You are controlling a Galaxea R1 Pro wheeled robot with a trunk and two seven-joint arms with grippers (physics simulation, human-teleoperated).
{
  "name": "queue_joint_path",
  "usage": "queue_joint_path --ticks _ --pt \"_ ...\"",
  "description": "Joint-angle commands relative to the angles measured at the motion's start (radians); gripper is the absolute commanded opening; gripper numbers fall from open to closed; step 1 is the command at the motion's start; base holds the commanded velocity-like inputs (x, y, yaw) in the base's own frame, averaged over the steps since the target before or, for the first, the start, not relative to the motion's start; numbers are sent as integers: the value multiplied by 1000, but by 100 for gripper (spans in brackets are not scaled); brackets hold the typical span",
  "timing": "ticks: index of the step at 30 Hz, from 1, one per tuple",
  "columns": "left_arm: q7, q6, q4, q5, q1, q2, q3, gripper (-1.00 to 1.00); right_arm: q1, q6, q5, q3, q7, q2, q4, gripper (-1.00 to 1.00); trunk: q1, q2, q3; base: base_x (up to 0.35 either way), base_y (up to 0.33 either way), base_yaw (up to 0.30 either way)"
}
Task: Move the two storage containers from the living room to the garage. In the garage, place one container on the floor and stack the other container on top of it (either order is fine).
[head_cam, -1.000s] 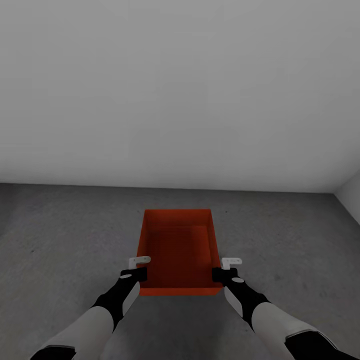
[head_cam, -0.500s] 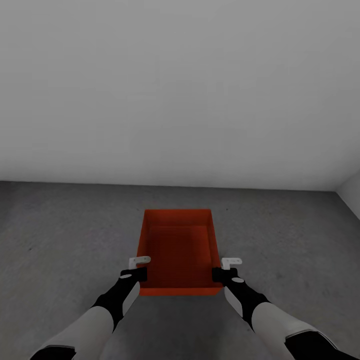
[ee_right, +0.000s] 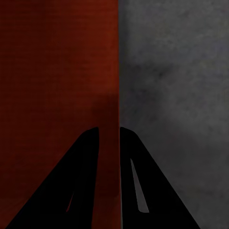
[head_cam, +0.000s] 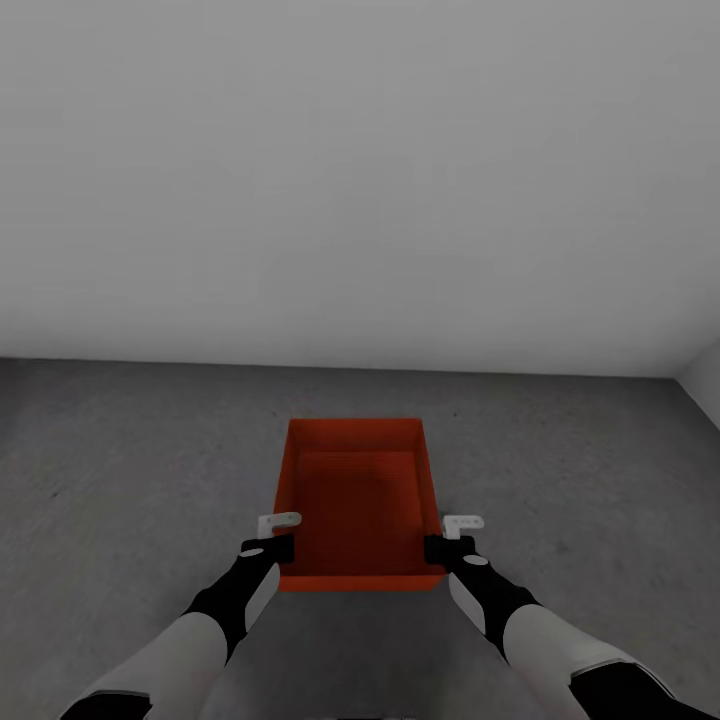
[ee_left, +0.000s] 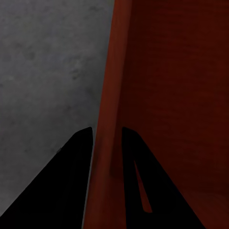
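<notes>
One orange-red storage container (head_cam: pixel 358 495) sits open-topped in the middle of the head view, over the dark grey concrete floor (head_cam: pixel 130 470) of the garage. My left gripper (head_cam: pixel 279 547) is shut on its left wall near the front corner. My right gripper (head_cam: pixel 438 548) is shut on its right wall at the matching spot. In the left wrist view the left gripper (ee_left: pixel 106 130) has its dark fingers on either side of the thin red wall (ee_left: pixel 109 95). The right gripper (ee_right: pixel 109 129) pinches the other wall (ee_right: pixel 117 71) the same way. Whether the container touches the floor I cannot tell.
A plain white-grey wall (head_cam: pixel 360 180) rises a short way beyond the container. A second wall (head_cam: pixel 703 385) meets it at the far right corner. Bare concrete stretches to both sides of the container.
The line where wall meets floor has slid slightly up the picture and floor specks have drifted, so the camera moved a little. Both grippers and the container keep their places in the view.
</notes>
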Motion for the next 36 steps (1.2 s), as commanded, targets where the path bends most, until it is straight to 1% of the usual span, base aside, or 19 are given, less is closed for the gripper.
queue_joint_path --ticks 1,36 --pt "42 -3 -8 -18 -1 30 18 -100 0 -4 -11 -15 -8 -6 3 -100 4 -8 -4 0 0 0" --pt "42 -4 -8 -18 -1 30 18 -100 0 -4 -11 -15 -8 -6 3 -100 138 -253 -114 0 0 0"
